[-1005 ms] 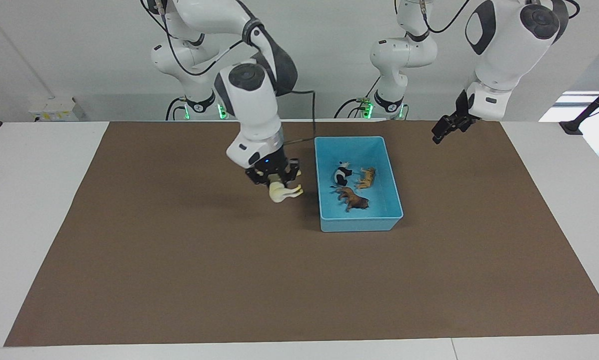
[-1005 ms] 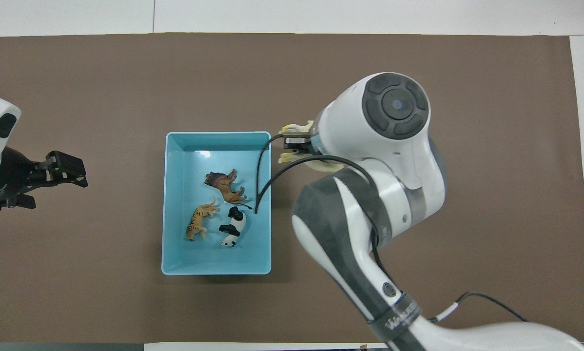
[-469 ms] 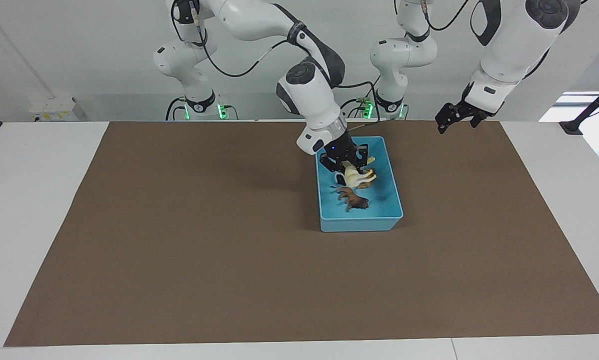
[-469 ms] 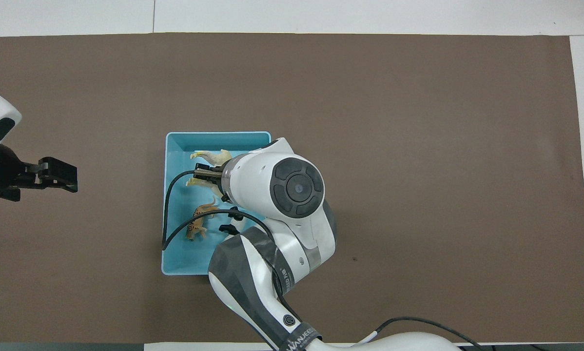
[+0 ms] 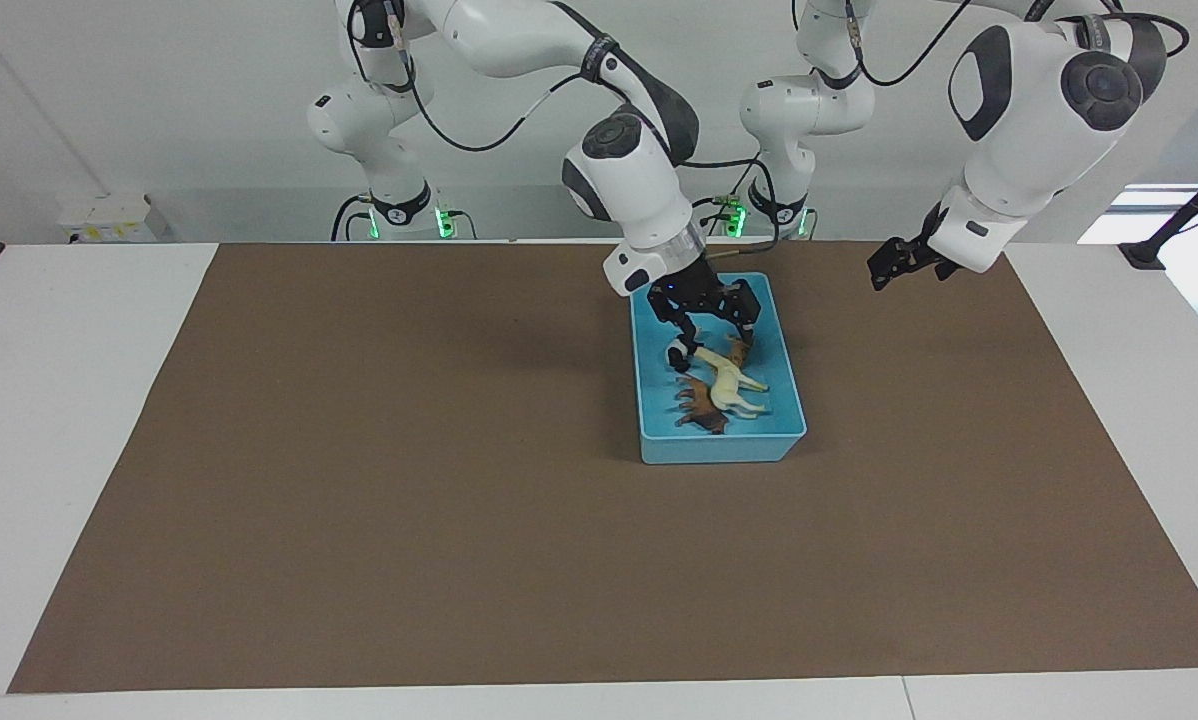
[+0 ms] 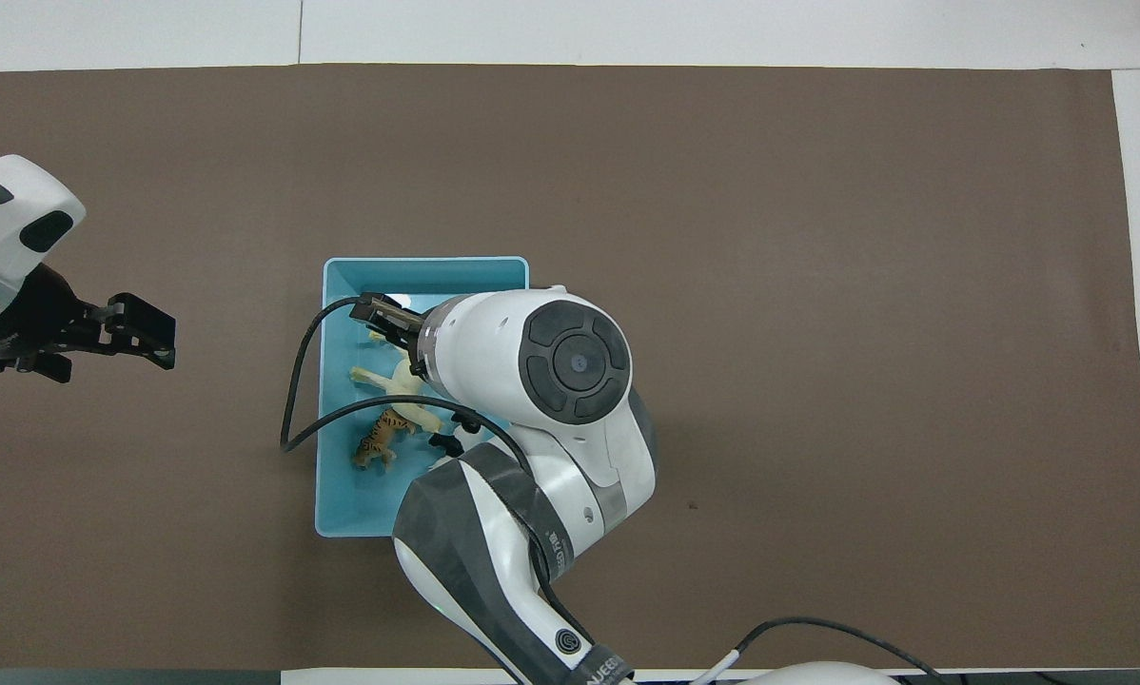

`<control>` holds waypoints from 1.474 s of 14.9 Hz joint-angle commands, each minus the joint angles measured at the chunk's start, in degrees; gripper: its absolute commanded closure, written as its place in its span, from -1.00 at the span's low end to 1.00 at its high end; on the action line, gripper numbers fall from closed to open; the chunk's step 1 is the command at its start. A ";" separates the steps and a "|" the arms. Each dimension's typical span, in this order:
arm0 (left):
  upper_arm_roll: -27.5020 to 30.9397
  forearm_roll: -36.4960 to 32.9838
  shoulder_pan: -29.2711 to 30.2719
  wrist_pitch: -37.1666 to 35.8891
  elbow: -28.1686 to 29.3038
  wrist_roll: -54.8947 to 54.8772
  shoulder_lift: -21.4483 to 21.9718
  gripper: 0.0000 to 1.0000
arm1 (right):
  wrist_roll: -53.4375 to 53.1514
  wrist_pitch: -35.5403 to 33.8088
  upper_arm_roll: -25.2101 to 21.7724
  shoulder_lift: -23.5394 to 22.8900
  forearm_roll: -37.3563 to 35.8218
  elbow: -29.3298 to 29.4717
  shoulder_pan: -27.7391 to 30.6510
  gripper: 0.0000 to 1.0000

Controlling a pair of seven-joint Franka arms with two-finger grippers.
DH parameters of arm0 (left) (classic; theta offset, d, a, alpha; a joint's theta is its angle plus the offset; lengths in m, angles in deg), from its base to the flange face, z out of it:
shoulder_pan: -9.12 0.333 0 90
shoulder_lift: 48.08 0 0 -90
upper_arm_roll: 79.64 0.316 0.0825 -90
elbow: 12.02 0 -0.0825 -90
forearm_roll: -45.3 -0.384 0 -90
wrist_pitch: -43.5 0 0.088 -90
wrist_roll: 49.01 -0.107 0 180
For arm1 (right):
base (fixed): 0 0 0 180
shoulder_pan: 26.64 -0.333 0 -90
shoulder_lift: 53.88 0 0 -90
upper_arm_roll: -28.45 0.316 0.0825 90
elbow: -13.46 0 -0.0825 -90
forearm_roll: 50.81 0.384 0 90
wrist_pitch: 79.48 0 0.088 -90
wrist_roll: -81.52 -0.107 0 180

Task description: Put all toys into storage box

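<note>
The light blue storage box (image 5: 716, 447) stands on the brown mat, near the robots. My right gripper (image 5: 712, 313) hangs open and empty just over the box. The cream-white horse (image 5: 730, 386) lies on its side in the box, right beside the dark brown lion (image 5: 696, 408). The panda (image 5: 677, 355) and the orange tiger (image 5: 738, 349) lie under the gripper, partly covered. The overhead view shows the box (image 6: 418, 264), the horse (image 6: 387, 380), the tiger (image 6: 377, 443) and a bit of the panda (image 6: 447, 443); the lion is hidden there. My left gripper (image 5: 893, 263) waits in the air over the mat at the left arm's end.
The brown mat (image 5: 409, 520) covers most of the white table (image 5: 69, 400). The right arm's wrist and cable (image 6: 294, 419) hang over the box and its side toward the left arm's end. A black stand (image 5: 1149, 250) is at the table's corner.
My right gripper carried the horse from the mat beside the box to over the box, then opened; the horse dropped beside the lion. My left gripper shifted slightly.
</note>
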 commanded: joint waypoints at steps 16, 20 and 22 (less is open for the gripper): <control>0.41 0.67 -2.63 3.49 -2.27 -1.75 0.72 -1.00 | 57.33 -31.90 -3.60 12.39 -18.02 -0.74 37.86 -1.00; -0.21 0.76 -2.71 6.14 -1.93 -1.40 1.16 -1.00 | 58.04 -41.75 -2.99 19.24 -22.25 -0.65 40.14 -1.00; -0.21 0.67 -2.63 5.96 -1.93 -1.23 1.25 -1.00 | 61.71 -45.10 -1.15 21.70 -22.34 -0.74 43.47 -1.00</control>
